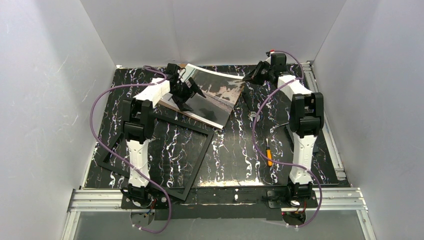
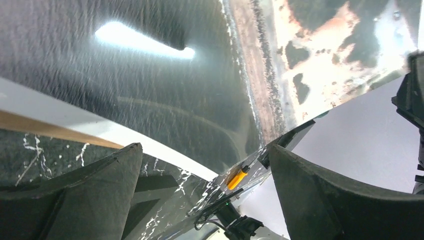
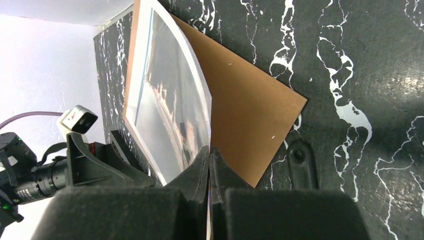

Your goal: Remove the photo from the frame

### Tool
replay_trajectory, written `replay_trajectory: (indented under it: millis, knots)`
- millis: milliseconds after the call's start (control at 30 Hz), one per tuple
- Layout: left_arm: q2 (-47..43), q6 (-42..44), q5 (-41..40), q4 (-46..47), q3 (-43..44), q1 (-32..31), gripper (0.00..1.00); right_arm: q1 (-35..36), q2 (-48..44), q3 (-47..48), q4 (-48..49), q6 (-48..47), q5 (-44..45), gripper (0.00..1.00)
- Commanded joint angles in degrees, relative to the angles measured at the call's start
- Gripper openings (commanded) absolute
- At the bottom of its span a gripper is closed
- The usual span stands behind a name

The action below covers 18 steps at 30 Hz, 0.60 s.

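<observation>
Brown fibreboard (image 3: 250,115) lies flat on the black, white-veined counter (image 1: 235,160) at its far side. The photo (image 1: 215,97) arches up off it, glossy face bowed and white border catching the light. My right fingers (image 3: 202,167) are pressed together on the photo's far right corner, which is raised off the board while the opposite side stays low. My left fingers (image 1: 183,94) are spread wide above the print's grey water, one on each side of the wrist view. I cannot tell whether either tip touches the surface. The frame (image 1: 200,164) lies flat and skewed at the near left, close beside the photo, with marbled counter showing through its opening. My left arm crosses the frame and hides part of its left side. From overhead, that wrist also covers the photo's left portion. The pinched corner itself disappears between my pads. An orange-handled screwdriver (image 1: 269,152) lies near my right arm. A small dark fitting (image 3: 300,155) sits just beside the board's corner, too indistinct to identify.
</observation>
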Motion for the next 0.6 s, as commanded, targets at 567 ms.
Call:
replay_trajectory:
  millis: [567]
  knots:
    - [-17.3, 0.1, 1.1, -6.7, -2.6, 0.5, 1.0, -0.9, -7.9, 5.2, -7.0, -6.1, 0.0, 0.01]
